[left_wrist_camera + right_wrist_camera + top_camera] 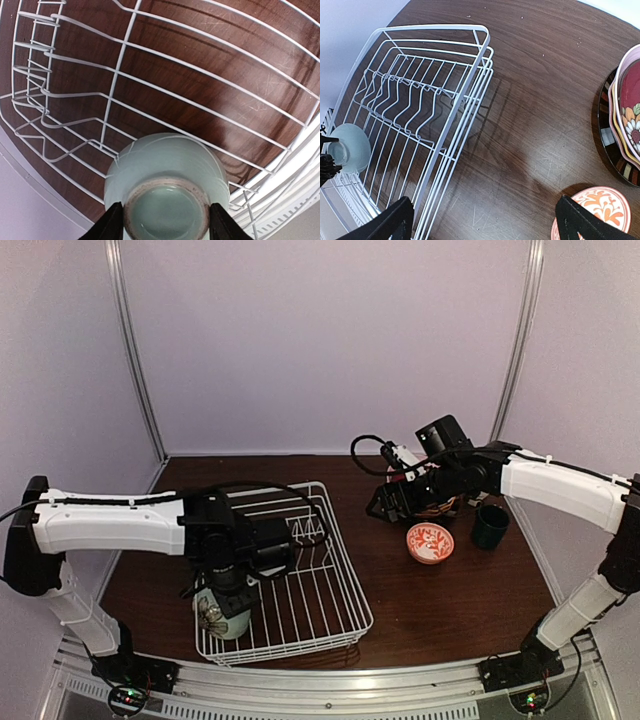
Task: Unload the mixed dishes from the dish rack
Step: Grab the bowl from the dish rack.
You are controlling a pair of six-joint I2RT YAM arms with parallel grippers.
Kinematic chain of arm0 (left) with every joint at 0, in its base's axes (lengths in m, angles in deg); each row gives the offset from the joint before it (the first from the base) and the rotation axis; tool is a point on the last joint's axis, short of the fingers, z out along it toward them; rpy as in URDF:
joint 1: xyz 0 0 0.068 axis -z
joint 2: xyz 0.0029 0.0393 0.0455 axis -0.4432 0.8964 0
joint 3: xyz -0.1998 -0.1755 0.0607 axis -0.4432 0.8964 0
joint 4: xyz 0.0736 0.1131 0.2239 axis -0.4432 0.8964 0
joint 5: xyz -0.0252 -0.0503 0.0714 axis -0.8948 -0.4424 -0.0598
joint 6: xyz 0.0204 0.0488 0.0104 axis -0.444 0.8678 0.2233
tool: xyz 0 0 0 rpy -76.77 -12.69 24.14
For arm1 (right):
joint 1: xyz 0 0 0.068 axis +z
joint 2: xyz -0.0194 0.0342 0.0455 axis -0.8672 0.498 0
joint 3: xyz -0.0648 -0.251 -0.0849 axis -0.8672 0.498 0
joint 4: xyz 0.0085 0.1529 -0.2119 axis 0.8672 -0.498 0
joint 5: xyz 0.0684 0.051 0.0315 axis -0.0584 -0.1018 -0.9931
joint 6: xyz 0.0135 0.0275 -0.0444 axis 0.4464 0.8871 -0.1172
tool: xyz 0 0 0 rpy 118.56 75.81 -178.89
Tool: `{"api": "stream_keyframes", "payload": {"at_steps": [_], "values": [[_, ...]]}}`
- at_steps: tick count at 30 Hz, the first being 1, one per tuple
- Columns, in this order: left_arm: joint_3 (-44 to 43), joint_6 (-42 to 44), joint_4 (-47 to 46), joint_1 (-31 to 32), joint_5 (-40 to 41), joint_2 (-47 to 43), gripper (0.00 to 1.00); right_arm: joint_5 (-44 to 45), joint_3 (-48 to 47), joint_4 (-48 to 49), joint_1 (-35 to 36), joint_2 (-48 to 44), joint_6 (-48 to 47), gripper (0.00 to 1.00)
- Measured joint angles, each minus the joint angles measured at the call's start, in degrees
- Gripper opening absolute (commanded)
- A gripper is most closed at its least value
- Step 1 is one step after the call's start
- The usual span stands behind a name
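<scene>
The white wire dish rack point(318, 570) sits left of centre; it also shows in the left wrist view point(120, 75) and the right wrist view point(430, 28). My left gripper point(225, 585) is shut on the foot ring of an upturned pale-green floral bowl point(220, 612) at the rack's near-left corner; the left wrist view shows the bowl point(165, 165) between my fingers point(111, 222). I cannot tell whether it still rests on the wires. My right gripper point(393, 502) is open and empty above bare table right of the rack point(485, 215).
A stack of plates point(440, 502) lies under the right arm and shows in the right wrist view point(625, 115). An orange-white bowl point(430, 542) and a dark mug point(490, 525) stand on the table right of the rack. The bowl also shows in the right wrist view point(602, 207).
</scene>
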State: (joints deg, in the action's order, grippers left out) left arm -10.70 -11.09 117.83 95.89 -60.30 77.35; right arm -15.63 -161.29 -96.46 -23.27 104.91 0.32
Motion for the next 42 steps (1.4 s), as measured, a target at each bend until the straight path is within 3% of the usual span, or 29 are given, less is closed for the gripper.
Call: {"api": "stream_keyframes", "payload": {"at_steps": [22, 42], "values": [[-3.5, 5.0, -3.0, 0.0, 1.2, 3.7, 0.30, -0.4, 1.1, 0.3, 0.0, 0.0, 0.0, 1.00], [-4.0, 5.1, -10.9, -0.3, 2.8, -4.1, 0.28, -5.0, 2.9, 4.1, 0.0, 0.3, 2.5, 1.00]]}}
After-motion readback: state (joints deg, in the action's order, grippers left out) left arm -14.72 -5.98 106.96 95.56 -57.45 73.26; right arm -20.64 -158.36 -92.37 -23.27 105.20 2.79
